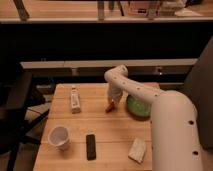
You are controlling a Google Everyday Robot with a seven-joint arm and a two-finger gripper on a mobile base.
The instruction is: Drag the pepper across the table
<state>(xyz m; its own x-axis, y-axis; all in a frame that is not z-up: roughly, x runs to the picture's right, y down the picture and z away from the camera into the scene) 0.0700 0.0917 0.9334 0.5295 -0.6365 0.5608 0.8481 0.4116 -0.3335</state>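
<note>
The pepper (108, 107) is a small red-orange sliver lying on the light wooden table (100, 125), just left of the green bowl (136, 106). My gripper (112, 101) comes down from the white arm's elbow and sits right over the pepper's upper end, touching or nearly touching it. The arm hides the bowl's right side.
A whitish bottle (75, 100) lies toward the table's left rear. A white cup (58, 137) stands at the front left, a black remote-like bar (90, 146) at the front middle, and a pale sponge-like block (137, 149) at the front right. A dark chair (20, 110) stands to the left.
</note>
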